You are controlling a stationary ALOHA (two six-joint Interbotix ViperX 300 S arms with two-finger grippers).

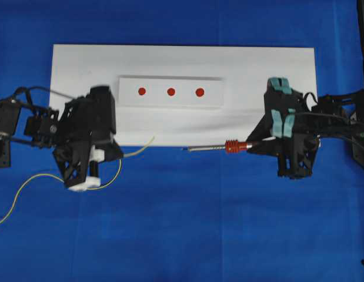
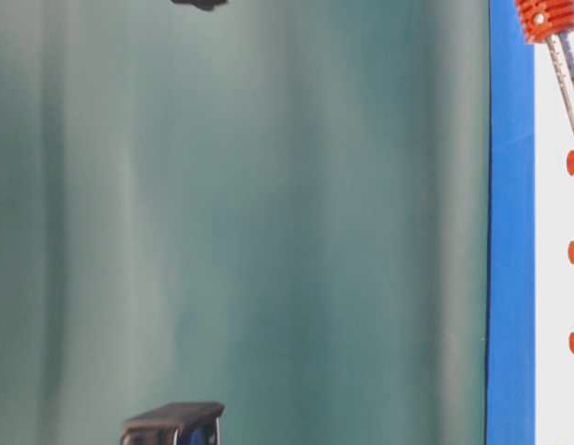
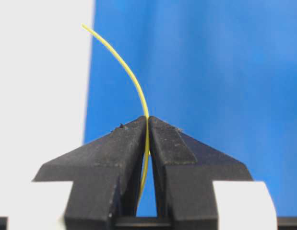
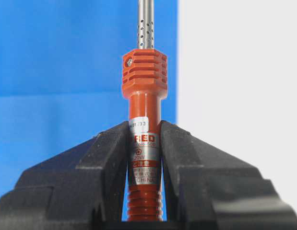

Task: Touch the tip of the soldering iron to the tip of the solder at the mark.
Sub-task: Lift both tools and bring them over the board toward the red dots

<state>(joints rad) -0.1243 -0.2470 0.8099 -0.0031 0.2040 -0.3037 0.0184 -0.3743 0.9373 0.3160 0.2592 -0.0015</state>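
Yellow-green solder [image 3: 138, 91] is pinched between the pressed-together jaws of the left gripper [image 3: 148, 125], its free end curving up toward the white board [image 1: 82, 64]; overhead, the wire trails off left across the blue cloth [image 1: 187, 223]. The right gripper [image 4: 145, 132] clamps the red-orange soldering iron [image 4: 144, 105] by its labelled body. Its metal shaft [image 1: 204, 148] points left, level, just off the board's near edge, well apart from the solder tip and the three red marks [image 1: 170, 91].
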